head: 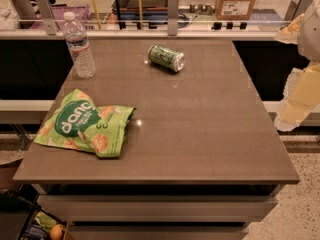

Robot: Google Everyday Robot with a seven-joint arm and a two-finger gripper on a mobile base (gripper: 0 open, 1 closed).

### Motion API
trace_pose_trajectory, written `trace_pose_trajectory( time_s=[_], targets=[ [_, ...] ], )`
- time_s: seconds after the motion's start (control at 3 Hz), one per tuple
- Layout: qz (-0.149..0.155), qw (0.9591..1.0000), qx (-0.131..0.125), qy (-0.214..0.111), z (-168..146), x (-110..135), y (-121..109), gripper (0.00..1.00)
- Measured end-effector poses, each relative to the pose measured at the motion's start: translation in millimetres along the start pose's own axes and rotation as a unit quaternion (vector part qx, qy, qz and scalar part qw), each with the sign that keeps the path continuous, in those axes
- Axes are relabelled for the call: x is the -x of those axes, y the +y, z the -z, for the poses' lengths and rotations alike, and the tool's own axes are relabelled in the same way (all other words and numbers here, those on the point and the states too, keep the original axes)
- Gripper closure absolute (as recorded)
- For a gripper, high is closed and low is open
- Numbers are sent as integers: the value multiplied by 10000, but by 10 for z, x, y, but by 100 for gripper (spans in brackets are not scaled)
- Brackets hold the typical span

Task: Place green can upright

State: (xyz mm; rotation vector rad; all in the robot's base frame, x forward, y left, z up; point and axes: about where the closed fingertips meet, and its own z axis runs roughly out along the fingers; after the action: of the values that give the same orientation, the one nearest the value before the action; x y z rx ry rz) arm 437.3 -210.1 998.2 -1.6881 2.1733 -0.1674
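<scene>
The green can (166, 57) lies on its side at the far middle of the brown table (200, 134), with its silver end facing right and towards me. My gripper (292, 109) hangs at the right edge of the view, beyond the table's right side. It is well away from the can and holds nothing that I can see.
A clear plastic water bottle (79, 45) stands upright at the far left of the table. A flat green snack bag (85, 124) lies at the near left. A counter ledge with a rail (150, 31) runs behind the table. Drawers sit below the front edge.
</scene>
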Motion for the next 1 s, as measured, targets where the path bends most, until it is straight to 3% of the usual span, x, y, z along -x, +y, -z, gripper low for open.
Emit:
trace_pose_trajectory(
  time_s=[0.67,1.0],
  targets=[
    [-75,10000,-34,-12,32,7,-57,0],
    [-287,9996,-40,-77,59,28,-177,0]
  ],
)
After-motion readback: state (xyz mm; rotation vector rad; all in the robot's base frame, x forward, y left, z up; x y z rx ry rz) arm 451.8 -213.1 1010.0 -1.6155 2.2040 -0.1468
